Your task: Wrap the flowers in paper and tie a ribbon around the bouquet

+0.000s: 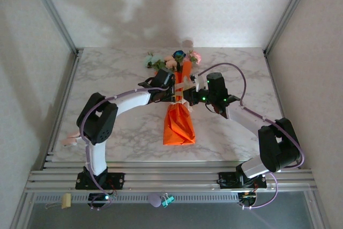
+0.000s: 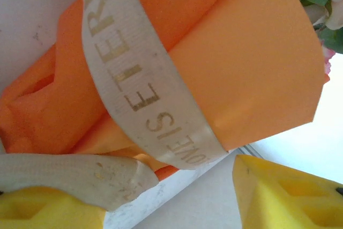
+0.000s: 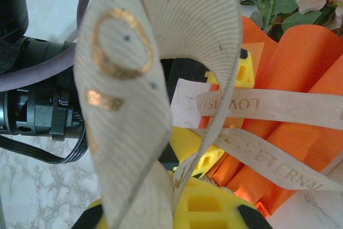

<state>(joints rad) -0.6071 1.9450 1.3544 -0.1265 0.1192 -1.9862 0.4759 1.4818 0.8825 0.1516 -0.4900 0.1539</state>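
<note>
Evidently poised to take a loose end, the left claw (image 2: pixel 187 186), its jaws apart, hovers beside the slim orange paper-cone bouquet (image 1: pixel 180 119) lying on the marble table (image 1: pixel 118 68), its waist banded by the gold-lettered cream fabric ribbon (image 2: pixel 139 84), whose raised loop the right claw (image 1: pixel 191 98) clamps, seemingly to hold tension for the knot.

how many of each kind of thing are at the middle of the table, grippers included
orange paper: 1
ribbon: 1
flower bunch: 1
grippers: 2, left gripper and right gripper
total: 5
</note>
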